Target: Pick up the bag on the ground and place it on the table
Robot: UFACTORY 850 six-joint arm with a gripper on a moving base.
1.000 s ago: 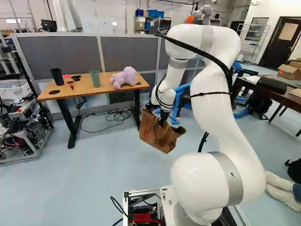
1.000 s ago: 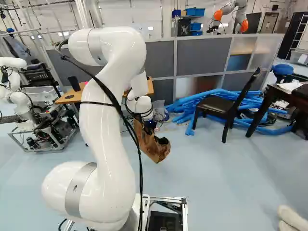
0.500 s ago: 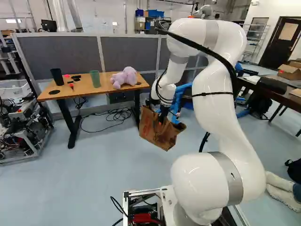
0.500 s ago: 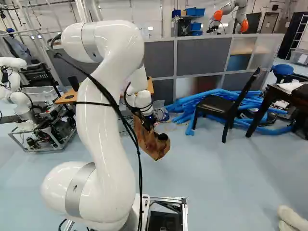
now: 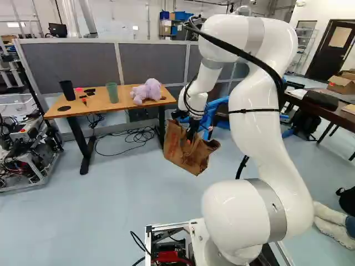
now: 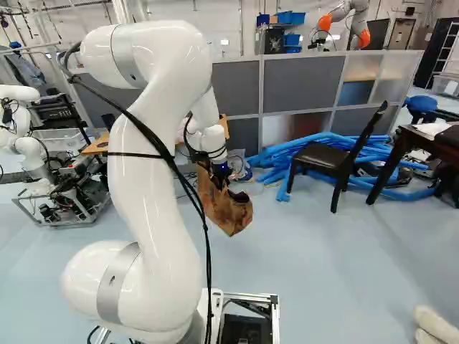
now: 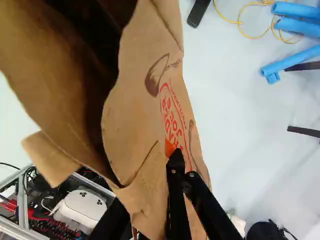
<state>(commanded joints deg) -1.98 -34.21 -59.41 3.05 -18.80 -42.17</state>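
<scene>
In the left base view my gripper is at the upper edge of the brown paper bag, right of the wooden table. The bag hangs tilted, its lower corner pointing down; how far it is above the floor I cannot tell. The right base view shows the same bag below the wrist. In the wrist view the gripper is shut on the bag's paper wall; one black finger lies over the printed side, and the paper partly hides the other. The bag's opening gapes beside the fingers.
On the table stand a black cup, a green cup and a purple plush toy. Cables lie beneath it. Blue tubes and a black chair are right of the bag. Another robot stands at the left.
My arm's upper part has risen and shifted slightly right in the left base view. The held bag has come up a little with the gripper. The base has stayed put.
</scene>
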